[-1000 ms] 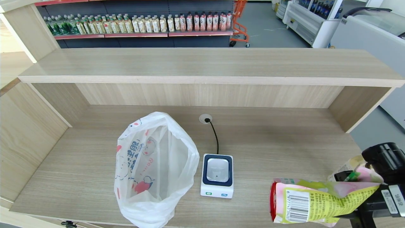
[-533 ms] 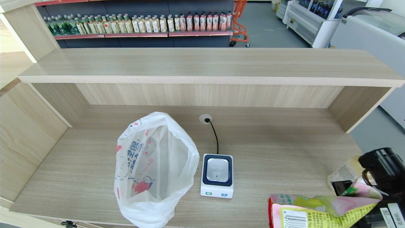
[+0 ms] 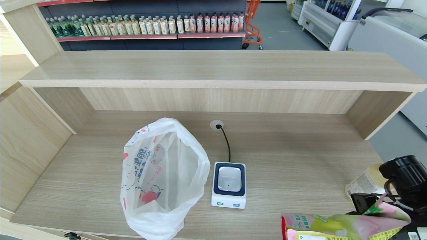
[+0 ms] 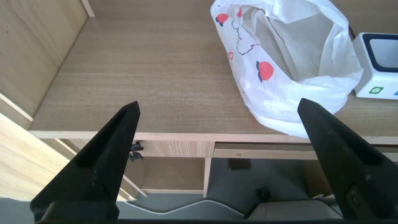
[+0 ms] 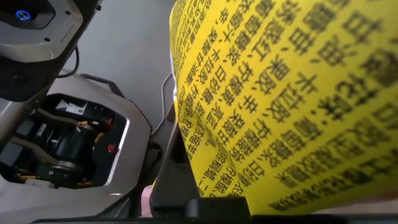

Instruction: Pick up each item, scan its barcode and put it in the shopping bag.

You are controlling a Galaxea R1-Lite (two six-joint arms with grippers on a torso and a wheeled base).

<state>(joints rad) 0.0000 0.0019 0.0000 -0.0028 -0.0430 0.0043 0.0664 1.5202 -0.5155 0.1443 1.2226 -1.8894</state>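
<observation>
A white plastic shopping bag (image 3: 163, 180) with red and blue print stands open on the counter, left of the white barcode scanner (image 3: 229, 185). My right gripper (image 3: 370, 208) is shut on a yellow, pink and green snack pouch (image 3: 343, 225), held at the counter's near right corner, and the picture's lower edge cuts the pouch off. The pouch's yellow printed face (image 5: 298, 106) is close in the right wrist view. My left gripper (image 4: 221, 162) is open and holds nothing, hanging before the counter's front edge, with the bag (image 4: 292, 62) and scanner (image 4: 382, 59) beyond.
A beige labelled container (image 3: 365, 181) stands at the counter's right end, partly behind my right arm. The scanner's black cable (image 3: 227, 143) runs back to a grommet. Wooden side walls and a raised ledge (image 3: 220, 70) enclose the counter.
My right gripper has carried the snack pouch down toward the near edge; its barcode has slipped out of the head view. The labelled container behind it shows more. Bag, scanner unmoved.
</observation>
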